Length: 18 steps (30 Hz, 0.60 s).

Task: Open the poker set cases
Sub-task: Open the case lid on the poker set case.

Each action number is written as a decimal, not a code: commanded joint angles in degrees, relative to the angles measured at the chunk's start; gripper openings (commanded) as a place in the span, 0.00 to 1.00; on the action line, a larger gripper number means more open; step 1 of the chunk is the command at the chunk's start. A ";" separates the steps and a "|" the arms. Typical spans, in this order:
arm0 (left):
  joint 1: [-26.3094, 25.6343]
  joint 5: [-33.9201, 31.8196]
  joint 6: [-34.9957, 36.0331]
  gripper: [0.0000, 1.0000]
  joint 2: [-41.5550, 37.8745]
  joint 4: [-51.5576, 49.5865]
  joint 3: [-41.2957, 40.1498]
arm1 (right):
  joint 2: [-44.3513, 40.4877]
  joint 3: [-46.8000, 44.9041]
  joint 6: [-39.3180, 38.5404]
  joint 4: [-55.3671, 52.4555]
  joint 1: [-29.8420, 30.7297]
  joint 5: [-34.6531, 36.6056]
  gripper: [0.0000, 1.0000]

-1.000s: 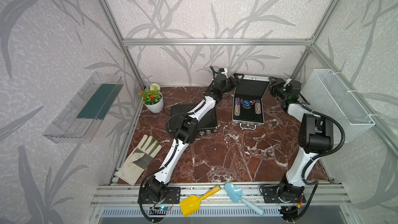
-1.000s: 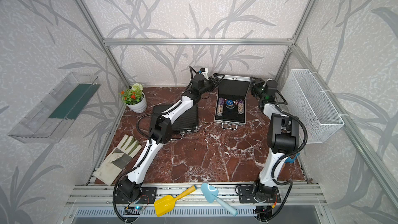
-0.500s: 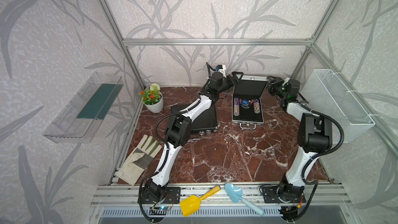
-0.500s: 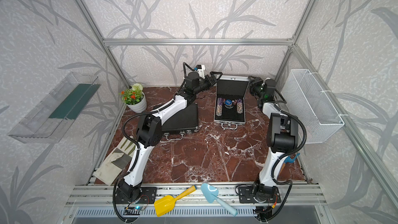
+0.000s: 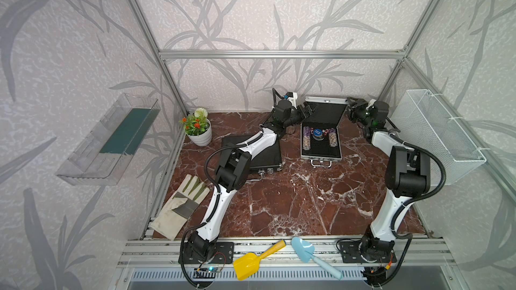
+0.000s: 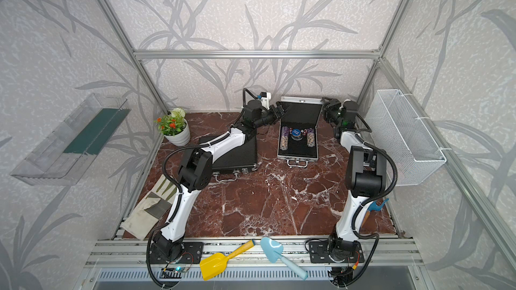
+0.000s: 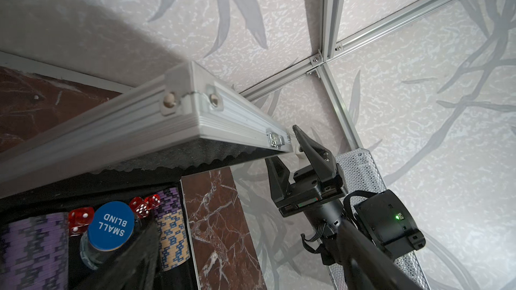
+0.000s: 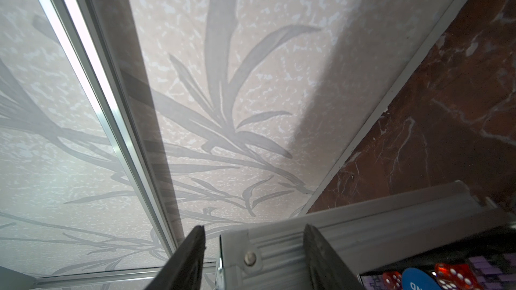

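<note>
Silver case: we see ribbed bare aluminium, satin, with bright chrome latches.
Lining: we read it as black foam, matt and wavy.
Black case: ribbed, matt black, chrome handle.
Dice: clear red, glossy.
Table: polished red-brown marble look, white veins.
Walls: matt, rough-grained paper, to our eyes.
Basket: white wire mesh.
Glove: coarse cloth, dull.
Frame: brushed aluminium.
</note>
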 commanded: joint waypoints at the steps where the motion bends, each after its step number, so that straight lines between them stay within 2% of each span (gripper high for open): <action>1: 0.11 1.98 0.36 0.88 1.44 1.03 4.73 | 0.43 1.68 -0.99 -0.27 1.13 -2.24 0.58; 5: 1.28 4.61 0.48 0.87 7.31 -3.44 14.81 | -0.24 1.44 -1.63 -0.87 0.80 -3.17 0.58; 12: 2.82 5.20 2.29 0.88 16.09 -10.52 31.37 | -1.66 0.48 -4.28 -3.03 0.03 -4.84 0.60; 18: 3.12 1.95 2.37 0.91 19.31 -9.71 34.63 | -2.79 -1.11 -6.85 -4.28 -1.19 -6.28 0.63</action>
